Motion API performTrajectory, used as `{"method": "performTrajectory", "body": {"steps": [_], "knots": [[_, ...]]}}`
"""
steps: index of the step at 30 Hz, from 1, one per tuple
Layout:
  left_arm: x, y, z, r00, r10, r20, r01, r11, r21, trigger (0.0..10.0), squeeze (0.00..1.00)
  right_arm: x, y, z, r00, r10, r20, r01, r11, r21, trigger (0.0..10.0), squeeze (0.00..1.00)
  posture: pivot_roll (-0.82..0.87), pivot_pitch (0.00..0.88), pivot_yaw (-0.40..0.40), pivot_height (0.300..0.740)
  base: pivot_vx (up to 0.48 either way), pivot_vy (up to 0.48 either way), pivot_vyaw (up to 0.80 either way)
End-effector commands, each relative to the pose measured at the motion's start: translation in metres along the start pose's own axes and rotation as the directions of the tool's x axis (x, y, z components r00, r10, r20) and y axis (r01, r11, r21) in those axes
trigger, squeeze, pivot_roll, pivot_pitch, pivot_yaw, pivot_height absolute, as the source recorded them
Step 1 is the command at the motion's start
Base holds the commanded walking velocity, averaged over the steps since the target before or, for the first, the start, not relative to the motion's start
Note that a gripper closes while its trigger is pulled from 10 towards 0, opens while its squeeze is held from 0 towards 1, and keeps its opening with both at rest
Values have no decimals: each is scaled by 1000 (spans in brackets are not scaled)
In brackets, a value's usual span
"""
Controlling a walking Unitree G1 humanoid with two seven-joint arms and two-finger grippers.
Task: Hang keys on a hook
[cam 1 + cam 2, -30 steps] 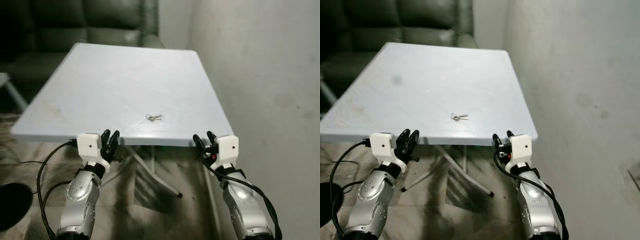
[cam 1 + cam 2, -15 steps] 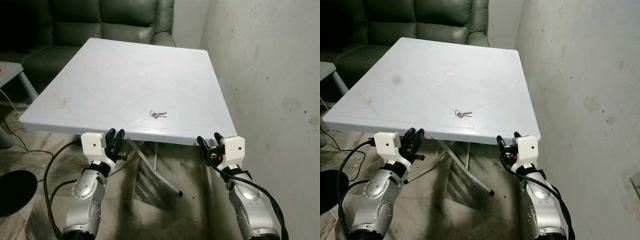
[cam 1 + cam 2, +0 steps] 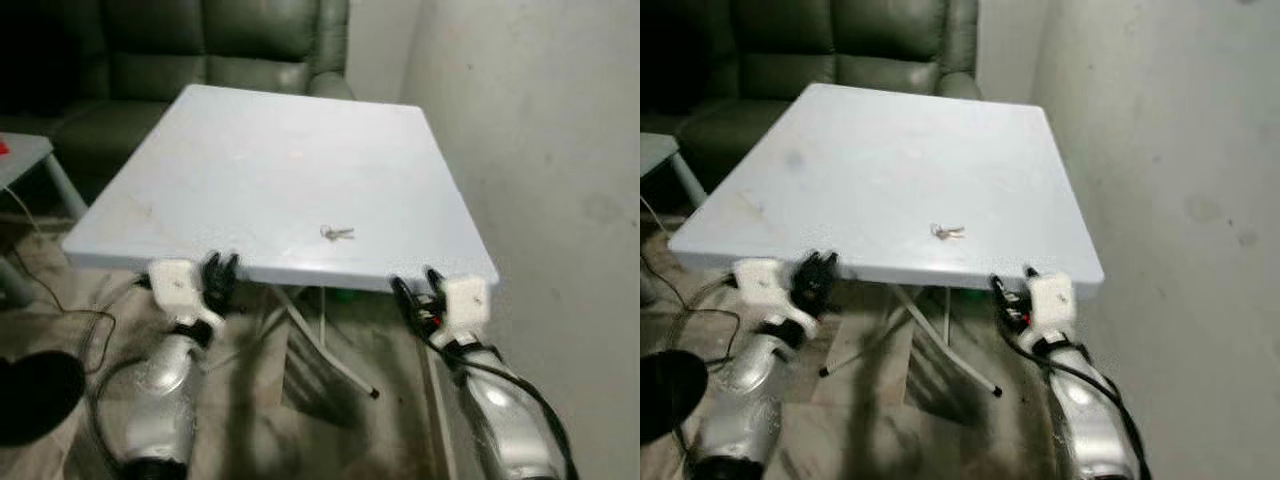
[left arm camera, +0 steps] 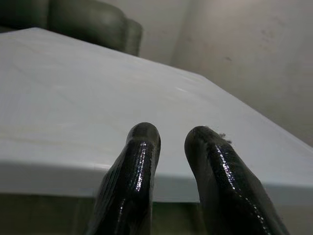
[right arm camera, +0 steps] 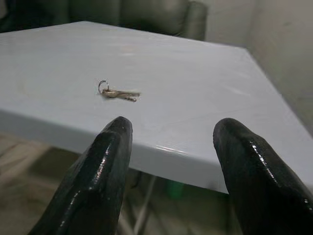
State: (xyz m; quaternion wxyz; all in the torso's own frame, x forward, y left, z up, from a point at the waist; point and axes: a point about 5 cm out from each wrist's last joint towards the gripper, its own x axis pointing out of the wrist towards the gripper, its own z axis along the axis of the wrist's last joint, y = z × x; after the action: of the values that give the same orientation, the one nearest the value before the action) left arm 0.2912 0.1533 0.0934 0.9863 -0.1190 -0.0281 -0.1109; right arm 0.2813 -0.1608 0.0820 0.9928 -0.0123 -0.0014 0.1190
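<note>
A small bunch of keys on a ring lies flat on the pale table, near the front edge and right of the middle. In the right wrist view the keys lie on the table beyond the fingers. My left gripper hangs at the table's front edge, left of the keys, its fingers nearly together with nothing between them. My right gripper is at the front edge right of the keys, open and empty, its fingertips wide apart.
A dark green sofa stands behind the table. A bare wall runs close along the table's right side. Folding legs cross under the table. A black round object and cables lie on the floor at left, near a small side table.
The whole picture has shifted and blurred, so the camera has moved. The keys lie in the same spot on the table, and both grippers keep their pose at the front edge.
</note>
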Motion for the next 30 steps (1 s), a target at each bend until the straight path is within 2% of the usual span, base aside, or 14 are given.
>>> {"method": "performTrajectory", "body": {"steps": [1, 6, 9, 11, 22, 30], "knots": [[0, 7, 7, 1000, 21, 14, -21, 1000, 7, 10000, 0, 4, 6, 6, 1000, 11, 20, -11, 1000, 9, 10000, 0, -33, 0, -80, 740, 0, 461, 0], [0, 8, 7, 1000, 25, 12, -25, 1000, 8, 10000, 0, 5, 6, 6, 1000, 11, 17, -12, 1000, 8, 10000, 0, -33, 0, -80, 740, 0, 452, 0], [0, 8, 6, 999, 41, -5, -41, 998, 37, 10000, 0, 5, 6, 5, 1000, 12, 14, -12, 1000, 10, 10000, 0, -27, 0, -81, 740, 0, 0, 0], [0, 8, 2, 998, 48, -45, -47, 999, 18, 10000, 0, 5, 7, 5, 1000, 10, 8, -10, 1000, 9, 10000, 0, -27, 0, -82, 740, 0, 0, 0], [1, 7, 4, 999, 31, -42, -31, 999, 9, 10000, 0, 7, 6, 5, 1000, 7, 4, -7, 1000, 6, 10000, 0, -24, 0, -87, 740, 0, 0, 0], [3, 5, 4, 999, 24, -42, -23, 1000, 3, 10000, 0, 8, 8, 7, 1000, 10, 8, -10, 1000, 4, 10000, 0, -28, 0, -84, 740, 281, 0, 0]]}}
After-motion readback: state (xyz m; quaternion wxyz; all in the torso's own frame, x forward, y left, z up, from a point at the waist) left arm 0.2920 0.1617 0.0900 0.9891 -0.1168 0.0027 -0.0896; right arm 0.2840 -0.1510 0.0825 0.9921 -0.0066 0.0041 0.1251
